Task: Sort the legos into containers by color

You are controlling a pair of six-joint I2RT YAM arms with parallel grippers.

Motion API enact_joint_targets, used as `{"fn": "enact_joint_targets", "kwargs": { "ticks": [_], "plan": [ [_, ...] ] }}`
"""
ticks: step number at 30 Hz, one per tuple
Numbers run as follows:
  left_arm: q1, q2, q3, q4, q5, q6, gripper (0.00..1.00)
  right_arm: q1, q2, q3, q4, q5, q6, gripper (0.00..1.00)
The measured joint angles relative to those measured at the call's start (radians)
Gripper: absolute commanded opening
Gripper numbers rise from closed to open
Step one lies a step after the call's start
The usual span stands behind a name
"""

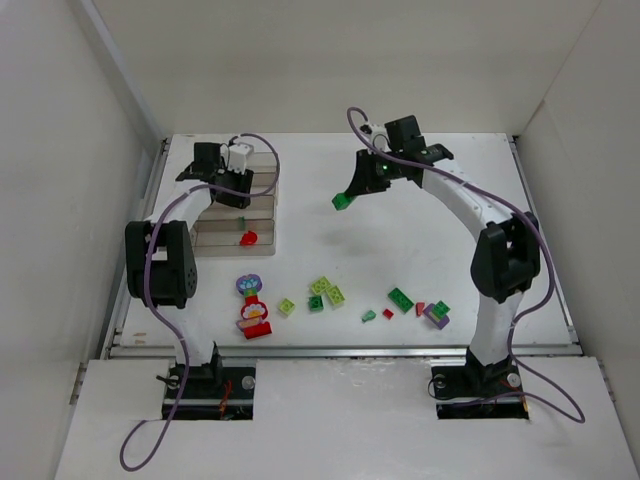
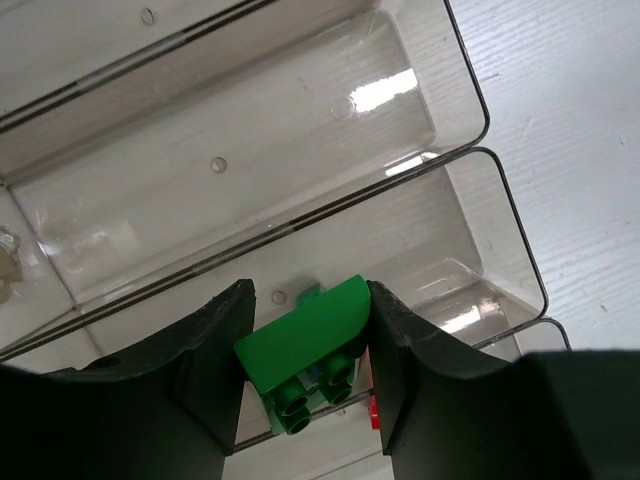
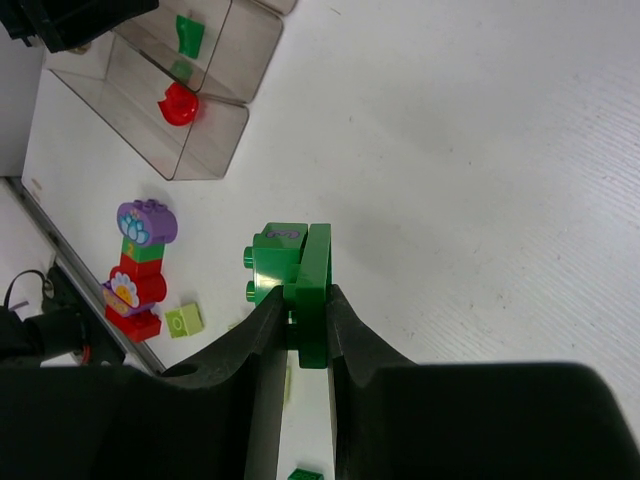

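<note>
left claw (image 2: 307, 312) pinches a green brick (image 2: 300, 352) over the tray (image 2: 470, 150); right claw (image 3: 303, 310) pinches a second green brick (image 3: 283, 262) above the table (image 1: 420, 230).
released off-centre, the left one could clip a divider and land with the red piece (image 1: 249, 238); the right one, gripped by a thin edge, may twist loose. loose bricks (image 1: 325, 292) lie near the arms. white grained tabletop, plain white walls (image 1: 60, 150).
</note>
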Motion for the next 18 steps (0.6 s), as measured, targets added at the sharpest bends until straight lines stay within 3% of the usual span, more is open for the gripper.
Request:
{"fn": "enact_joint_targets", "kwargs": {
  "ticks": [7,9,10,11,12,18],
  "plan": [
    [0.000,-0.005,-0.009,-0.013,0.000,-0.001,0.03,0.000,0.012,0.000,-0.001,-0.008,-0.003,0.00],
    [0.000,-0.005,-0.013,-0.015,0.000,0.006,0.18,0.000,0.015,0.002,-0.003,-0.008,-0.003,0.00],
    [0.000,-0.005,-0.014,-0.018,0.000,0.008,0.29,0.000,0.017,0.004,-0.006,-0.009,-0.003,0.00],
    [0.000,-0.005,-0.015,-0.024,0.001,0.011,0.47,0.000,0.017,0.005,-0.008,-0.010,-0.003,0.00],
    [0.000,-0.005,-0.015,-0.032,0.002,0.017,0.54,0.000,0.018,0.006,-0.013,-0.010,-0.003,0.00],
    [0.000,-0.004,-0.015,-0.060,0.014,0.033,0.77,0.000,0.025,0.030,-0.019,-0.014,-0.003,0.00]
  ]
}}
